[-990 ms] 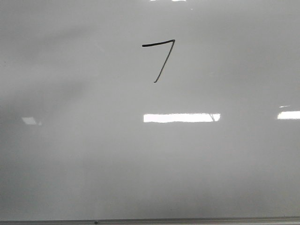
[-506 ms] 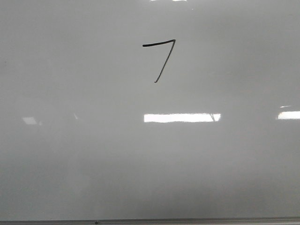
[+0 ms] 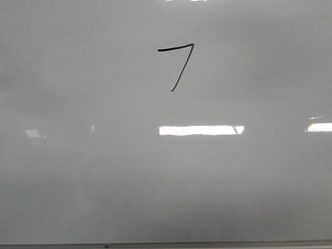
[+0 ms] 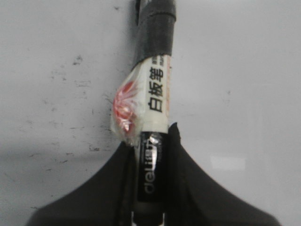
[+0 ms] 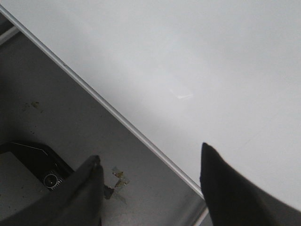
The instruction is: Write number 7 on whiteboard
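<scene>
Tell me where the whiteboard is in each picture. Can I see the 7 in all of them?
Front view: the whiteboard fills the picture; the number 7 sits upper middle.
Left wrist view: board not clearly told; no 7; the left gripper holds a marker.
Right wrist view: board upper right; no 7.
Shared landmark: the board's metal edge.

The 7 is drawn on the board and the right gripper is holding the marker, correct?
Not quite. The number 7 is on the whiteboard, but the marker sits in the left gripper, per the left wrist view; the right gripper is open and empty.
</scene>
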Tool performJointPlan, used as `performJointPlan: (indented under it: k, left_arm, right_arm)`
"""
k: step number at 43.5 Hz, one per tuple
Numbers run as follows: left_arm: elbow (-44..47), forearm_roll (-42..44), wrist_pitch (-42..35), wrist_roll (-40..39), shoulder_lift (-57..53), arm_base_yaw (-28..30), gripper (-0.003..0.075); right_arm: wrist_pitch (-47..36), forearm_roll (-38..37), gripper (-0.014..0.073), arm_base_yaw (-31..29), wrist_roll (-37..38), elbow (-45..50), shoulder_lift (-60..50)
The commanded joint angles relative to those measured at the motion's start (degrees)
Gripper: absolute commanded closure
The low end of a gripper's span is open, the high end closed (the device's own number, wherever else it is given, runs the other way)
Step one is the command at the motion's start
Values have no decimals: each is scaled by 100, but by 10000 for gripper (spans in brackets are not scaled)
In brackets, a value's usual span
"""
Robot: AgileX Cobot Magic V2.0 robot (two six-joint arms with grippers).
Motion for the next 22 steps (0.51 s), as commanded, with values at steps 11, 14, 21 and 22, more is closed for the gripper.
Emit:
performJointPlan:
  k: [11,14,21,22]
  left_arm:
    - [-235,-58,-564,-52,686,10,740]
    - [-258,-58,-483,-52,767,10,739]
    - [-330,-58,-392,-52,919,10,701]
    - [-344,-58,-369,-52,933,10,680]
  right_arm:
    - [-291,-46,128,-34,9,-179,-31]
    - [-284,-46,128,-34,9,-179,-31]
    - [-264,-46,128,-34,9,-179,-31]
    - [-264,-46,128,-34,9,-179,-31]
